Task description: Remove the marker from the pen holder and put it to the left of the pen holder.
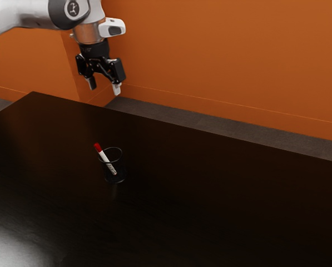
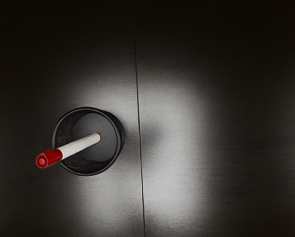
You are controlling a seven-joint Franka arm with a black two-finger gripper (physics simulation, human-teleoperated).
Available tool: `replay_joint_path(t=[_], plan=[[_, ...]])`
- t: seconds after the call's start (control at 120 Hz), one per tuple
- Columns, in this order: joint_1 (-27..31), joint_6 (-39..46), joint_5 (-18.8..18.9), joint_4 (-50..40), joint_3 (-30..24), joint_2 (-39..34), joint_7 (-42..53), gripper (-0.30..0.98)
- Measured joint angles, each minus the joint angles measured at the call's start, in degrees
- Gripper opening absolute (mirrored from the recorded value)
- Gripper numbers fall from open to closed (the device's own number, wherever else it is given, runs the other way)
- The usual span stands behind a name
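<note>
While the tool (image 1: 104, 87) hangs spread, red-capped marker (image 2: 78, 146) leaning inside the pen holder (image 2: 119, 140).

The marker (image 2: 80, 146) has a white barrel with small dark printing near its lower end, a glossy red cap (image 2: 49, 158) and 1 spot of red at the opposite tip. The pen holder (image 2: 120, 136) is black outside, its inner wall mottled charcoal, its bottom smooth dark grey. The tabletop (image 1: 221, 189) is brownish black with faint fine streaks, a silvery grey sheen and 1 thin black line. The wall (image 1: 221, 55) is burnt orange with 1 fine, lighter orange line; the floor (image 1: 171, 112) is dark grey. The robot arm (image 1: 21, 14) is white, with 1 black joint cover bearing a white emblem (image 1: 73, 8). The gripper (image 1: 104, 87) is black.
</note>
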Motion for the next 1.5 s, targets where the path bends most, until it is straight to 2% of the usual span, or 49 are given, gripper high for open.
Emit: replay_joint_path(t=[0.25,0.408,0.567,0.667,0.833,1.025,1.125,1.292,1.5], plan=[[0.24,0.53,-0.46,0.58,-0.04,1.62,1.35,0.69],[1.78,5.55,-0.24,6.37,0.38,12.48,3.13,0.69],[1.70,9.67,1.37,9.72,2.50,19.52,5.52,0.69],[1.87,8.76,3.98,10.30,2.93,21.41,6.74,0.69],[0.64,2.57,10.32,9.04,2.86,21.75,8.44,0.69],[-5.67,-0.50,22.23,-2.90,2.42,17.61,10.83,0.69],[-7.22,0.11,26.51,-7.84,2.55,15.96,12.43,0.69],[-7.57,2.28,30.23,-12.26,2.57,14.92,16.60,0.69],[-7.09,5.07,31.49,-14.86,2.64,14.44,22.54,0.69]])
